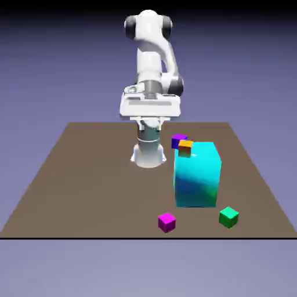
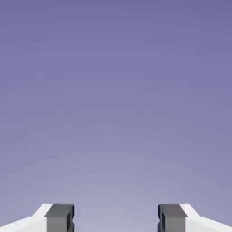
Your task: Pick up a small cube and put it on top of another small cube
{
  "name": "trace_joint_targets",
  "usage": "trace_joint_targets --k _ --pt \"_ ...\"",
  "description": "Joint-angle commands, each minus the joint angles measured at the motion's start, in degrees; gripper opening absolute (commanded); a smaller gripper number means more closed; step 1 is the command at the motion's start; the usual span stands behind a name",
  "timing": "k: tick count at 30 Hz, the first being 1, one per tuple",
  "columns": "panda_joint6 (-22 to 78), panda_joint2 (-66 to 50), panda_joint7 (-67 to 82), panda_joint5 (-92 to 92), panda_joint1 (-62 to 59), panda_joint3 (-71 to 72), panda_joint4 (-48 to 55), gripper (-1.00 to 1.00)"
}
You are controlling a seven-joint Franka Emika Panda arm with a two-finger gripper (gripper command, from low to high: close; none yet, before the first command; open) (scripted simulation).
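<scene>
While hand (image 2: 116,219) sees backdrop, ext. shows cube (image 1: 166,222).

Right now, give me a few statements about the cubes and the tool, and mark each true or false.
1. The tool is open with nothing between its fingers. True.
2. The small magenta cube sits on top of the big cyan block. False: it lies on the table, in front of the block.
3. The green cube is stacked on the magenta cube. False: they lie apart on the table.
4. An orange cube is near the cyan block's far top corner. True.
</scene>
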State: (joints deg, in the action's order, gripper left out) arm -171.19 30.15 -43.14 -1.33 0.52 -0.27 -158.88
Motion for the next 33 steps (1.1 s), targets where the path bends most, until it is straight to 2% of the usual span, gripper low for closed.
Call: trace_joint_targets --k 1,33 --pt "2.34 -2.08 -0.57 -1.10 -0.14 -0.22 1.76 0.00" --pt "76.95 -68.53 -18.72 -36.30 -4.71 -7.39 58.08 0.00"
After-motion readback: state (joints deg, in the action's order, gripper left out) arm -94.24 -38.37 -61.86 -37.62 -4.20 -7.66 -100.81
